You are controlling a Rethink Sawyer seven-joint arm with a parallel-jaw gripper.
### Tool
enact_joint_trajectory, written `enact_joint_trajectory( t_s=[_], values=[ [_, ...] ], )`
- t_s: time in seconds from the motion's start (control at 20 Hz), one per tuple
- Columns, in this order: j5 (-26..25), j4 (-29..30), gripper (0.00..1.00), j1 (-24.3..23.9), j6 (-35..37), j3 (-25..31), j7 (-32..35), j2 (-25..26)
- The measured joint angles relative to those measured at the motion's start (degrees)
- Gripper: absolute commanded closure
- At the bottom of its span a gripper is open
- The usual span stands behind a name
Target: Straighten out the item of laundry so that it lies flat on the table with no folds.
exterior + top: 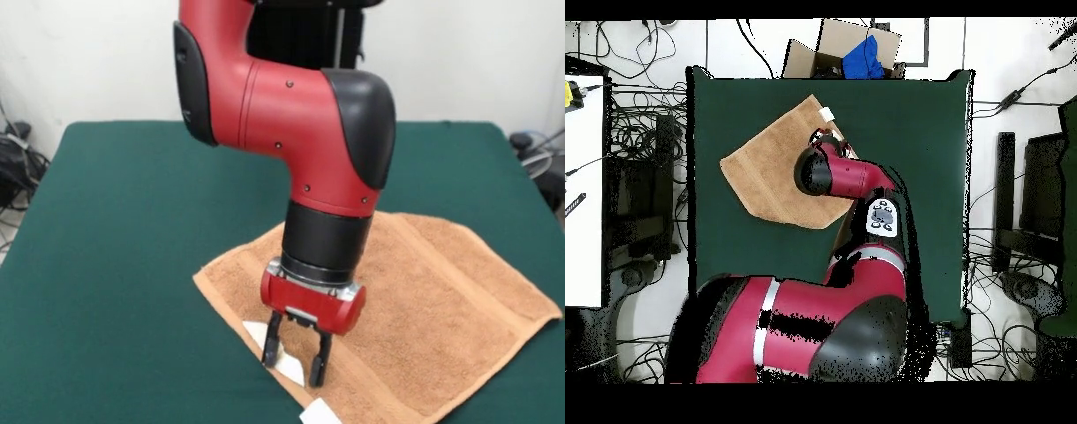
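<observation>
**Towel mostly spread, one edge under the gripper unsettled**

Front view: the towel (415, 300) lies opened out on the green worktop (115, 265), towards its near right corner, with one corner reaching the right edge of the picture. Most of it looks flat, so the bulk of the job appears done. The gripper (296, 352) stands over the towel's near edge, fingers parted with a clear gap between them, gripping nothing that I can see. A white patch (258, 334) shows at that edge beside the fingertips (a tag or a turned-up bit, hard to say), and another white scrap (320, 413) is cut off at the bottom.

Overhead view: the towel (770, 170) sits near the worktop's top edge, left of centre. The arm (855, 185) covers its right side, so any fold there is hidden.
</observation>
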Motion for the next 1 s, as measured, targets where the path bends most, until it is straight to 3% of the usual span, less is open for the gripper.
enact_joint_trajectory(
  t_s=[0.3, 0.35, 1.0],
  values=[
    [0.0, -1.98, 0.0, 1.07, 0.0, -0.36, 0.0, 0.94],
    [0.0, -2.29, 1.0, 1.32, 0.0, -0.47, 0.0, 1.1],
    [0.0, -3.16, 1.0, 2.65, 0.02, -0.77, 0.0, 1.52]
  ],
)
